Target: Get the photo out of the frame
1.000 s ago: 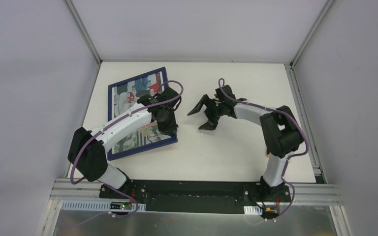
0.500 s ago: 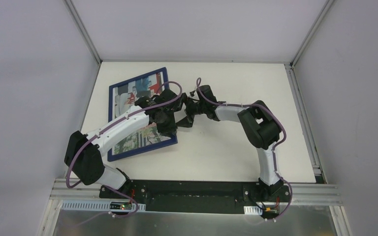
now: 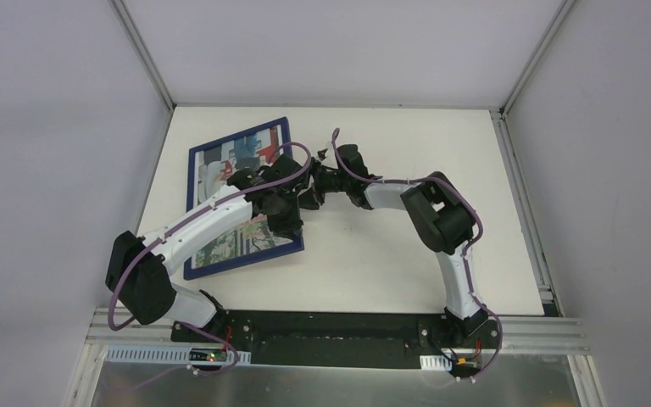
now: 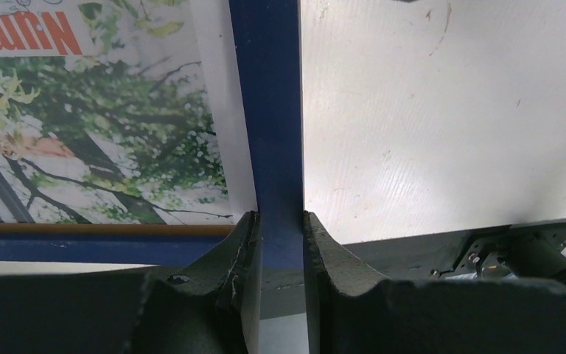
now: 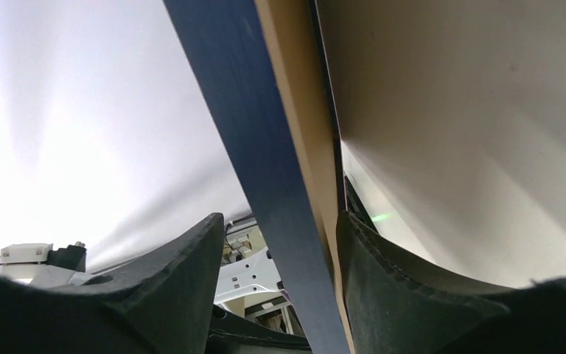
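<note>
The frame, with a navy-blue border, is held tilted over the left of the white table. The colourful photo sits inside it, face up. My left gripper is shut on the frame's right border near its near corner. In the left wrist view both fingers press the navy border at the gripper, with the photo beside it. My right gripper is open around the same edge, a little farther along. In the right wrist view the gripper has the navy edge and wood-coloured back between its fingers, with a gap on the left.
Grey enclosure walls stand close around the table, and a metal rail carries both arm bases at the near edge. The two wrists are nearly touching beside the frame's right edge. Bare table lies to the right of the frame.
My right arm has swung left across the table, and its open jaws now straddle the frame's right edge. My left gripper has kept its hold on the frame.
</note>
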Robot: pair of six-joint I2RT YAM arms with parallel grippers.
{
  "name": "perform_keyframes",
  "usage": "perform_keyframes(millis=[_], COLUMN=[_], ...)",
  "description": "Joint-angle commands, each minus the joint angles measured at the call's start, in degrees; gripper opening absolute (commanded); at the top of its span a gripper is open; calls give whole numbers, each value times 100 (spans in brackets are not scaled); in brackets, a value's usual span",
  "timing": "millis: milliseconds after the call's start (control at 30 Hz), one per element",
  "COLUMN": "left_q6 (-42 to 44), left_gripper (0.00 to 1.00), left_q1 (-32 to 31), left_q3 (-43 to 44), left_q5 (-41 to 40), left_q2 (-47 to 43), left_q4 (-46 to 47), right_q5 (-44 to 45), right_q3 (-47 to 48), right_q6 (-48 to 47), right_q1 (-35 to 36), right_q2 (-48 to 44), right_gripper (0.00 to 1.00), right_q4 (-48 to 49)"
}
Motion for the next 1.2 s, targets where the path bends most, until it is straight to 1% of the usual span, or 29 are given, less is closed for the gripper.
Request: perform_keyframes(millis=[0,133,200,333,367,400,433,467,500,533,567,600,633,667,733,767,800,967,1033,1067,1100,1167], left_q6=[134,134,148,194,211,258,343,412,457,482,508,523,544,571,558,545,532,542,615,669,727,877], left_gripper=[0,0,0,0,0,4,14,27,40,51,58,63,67,70,73,74,74,79,80,80,80,81], left_q1=[-50,-51,-51,-51,-51,-51,-51,-51,-48,-50,-50,-44,-42,-29,-25,-20,-9,99,131,142,143,151], left_q3=[-64,-163,-199,-202,-186,-149,-87,-17,41,109,168,236,306,399,612,790,885,1547,1769,1862,1976,2144], left_q5=[303,324,336,402,473,577,707,859,1005,1119,1234,1306,1386,1480,1665,1728,1779,1694,1555,1466,1316,968], left_q2=[-408,-549,-603,-713,-746,-771,-792,-804,-836,-875,-926,-996,-1062,-1135,-1281,-1381,-1430,-1832,-1980,-2040,-2121,-2245], left_q4=[0,4,8,1,-3,5,7,4,9,9,11,7,6,-5,-8,-14,-44,-245,-342,-393,-458,-587], right_q5=[-221,-175,-72,-102,-130,-149,-146,-117,-48,17,78,103,103,194,296,430,585,1269,1703,1778,1955,2626], right_q3=[397,572,640,819,826,815,786,737,703,702,738,816,933,1050,1361,1547,1777,3422,3795,3923,3996,4132], right_q6=[57,-1,-62,-146,-232,-348,-513,-715,-1030,-1416,-1775,-1920,-1920,-2625,-3331,-3903,-4150,-6171,-6805,-7261,-7561,-7952], right_q1=[92,152,168,197,201,191,191,180,182,181,183,176,171,161,145,124,87,-276,-343,-352,-356,-355], right_q2=[181,266,281,313,291,246,187,86,-56,-189,-330,-426,-548,-620,-779,-856,-919,-901,-971,-1052,-1173,-1403], right_gripper=[59,54,47,25,15,8,2,0,0,0,0,0,0,0,0,0,0,0,0,0,0,0], right_q4=[542,510,497,274,178,19,-127,-326,-658,-1051,-1542,-2258,-2715,-3121,-4208,-4890,-5507,-8843,-9687,-10002,-10261,-10630])
